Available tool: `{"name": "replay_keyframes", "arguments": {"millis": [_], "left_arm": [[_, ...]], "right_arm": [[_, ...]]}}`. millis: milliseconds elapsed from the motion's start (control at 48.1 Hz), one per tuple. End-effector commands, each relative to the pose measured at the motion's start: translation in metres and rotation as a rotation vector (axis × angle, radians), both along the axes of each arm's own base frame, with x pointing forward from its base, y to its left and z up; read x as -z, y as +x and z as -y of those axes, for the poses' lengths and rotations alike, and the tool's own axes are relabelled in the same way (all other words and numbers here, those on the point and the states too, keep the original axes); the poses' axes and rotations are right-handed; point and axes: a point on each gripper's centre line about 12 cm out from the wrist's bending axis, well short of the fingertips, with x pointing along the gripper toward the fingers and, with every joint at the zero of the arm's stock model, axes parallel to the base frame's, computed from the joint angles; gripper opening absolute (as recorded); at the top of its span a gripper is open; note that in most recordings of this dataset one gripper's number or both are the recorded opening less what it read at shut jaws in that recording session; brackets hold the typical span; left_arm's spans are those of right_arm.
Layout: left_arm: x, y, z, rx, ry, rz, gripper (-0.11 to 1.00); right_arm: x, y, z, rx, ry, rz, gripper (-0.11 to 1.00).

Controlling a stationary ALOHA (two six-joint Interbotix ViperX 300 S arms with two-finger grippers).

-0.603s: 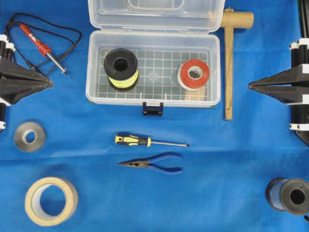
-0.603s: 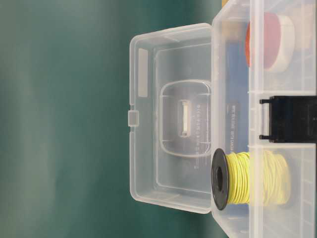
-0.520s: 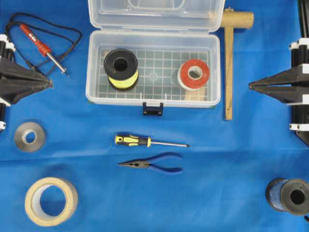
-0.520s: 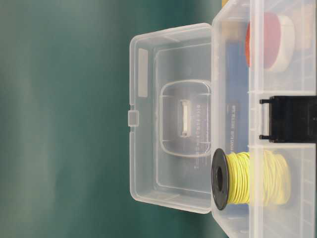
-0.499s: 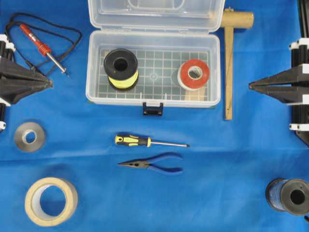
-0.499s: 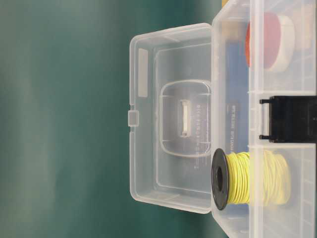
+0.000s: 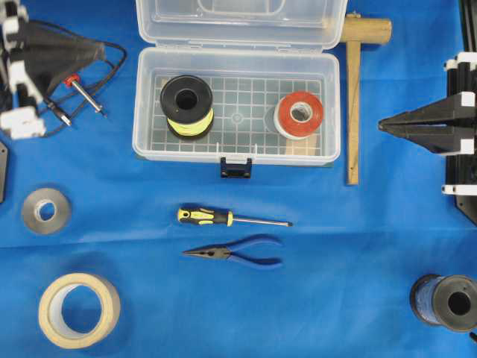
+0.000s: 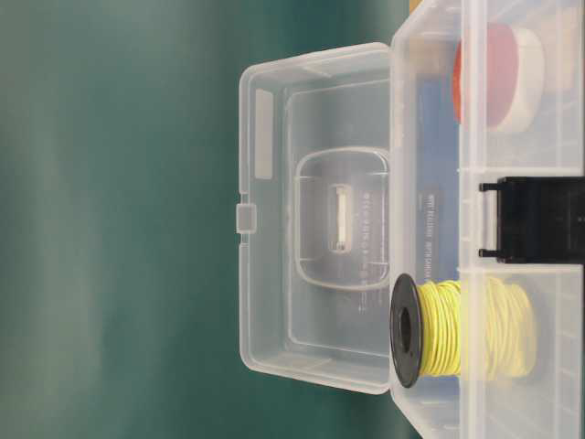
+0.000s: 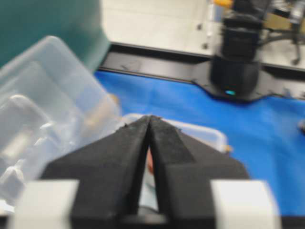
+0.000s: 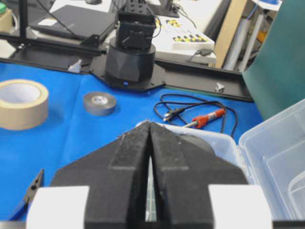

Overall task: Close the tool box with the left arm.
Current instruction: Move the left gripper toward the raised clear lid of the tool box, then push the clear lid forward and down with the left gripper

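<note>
At the upper left of the overhead view, the left arm's black two-fingered gripper [image 7: 100,51], fingers pressed together, is now hanging over the red-handled soldering iron [image 7: 74,83], having swung up from the left edge's middle moments ago. In my judgement it is starting toward the lid. The large clear plastic tool box [image 7: 237,149] is sitting at upper centre, lid [image 7: 240,22] standing open, yellow wire spool [image 7: 186,104] inside. At the right edge, the right gripper [image 7: 381,124], also pressed together, is barely shifting.
</note>
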Motion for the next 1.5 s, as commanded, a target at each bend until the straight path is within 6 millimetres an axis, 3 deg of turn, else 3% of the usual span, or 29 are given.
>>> {"name": "replay_keyframes", "arguments": {"millis": [0,187,270,562,749,915,1165,1477], "left_arm": [[-0.018,0.006,-0.016,-0.057,0.01,0.026,0.13],[-0.027,0.017,-0.056,-0.18,0.041,-0.008,0.68],[-0.026,0.024,-0.076,-0.229,0.06,-0.047,0.86],[-0.014,0.074,-0.149,-0.321,0.017,-0.246,0.87],[-0.003,0.108,-0.182,-0.308,-0.007,-0.417,0.89],[0.01,0.126,-0.202,-0.297,-0.046,-0.531,0.89],[0.028,0.137,-0.211,-0.282,-0.079,-0.603,0.89],[0.04,0.142,-0.187,-0.221,-0.126,-0.699,0.89]], "right_arm": [[-0.007,0.003,0.0,0.002,0.001,0.009,0.0],[-0.001,0.006,0.001,0.002,0.002,-0.015,0.0],[0.001,0.007,0.001,0.002,0.005,-0.024,0.0],[0.006,0.009,0.001,0.002,0.005,-0.049,0.0],[0.009,0.01,0.001,0.002,0.005,-0.067,0.0],[0.011,0.011,0.001,0.002,0.007,-0.08,0.0],[0.013,0.012,0.001,0.002,0.007,-0.089,0.0],[0.015,0.012,0.001,0.002,0.005,-0.098,0.0]]}}
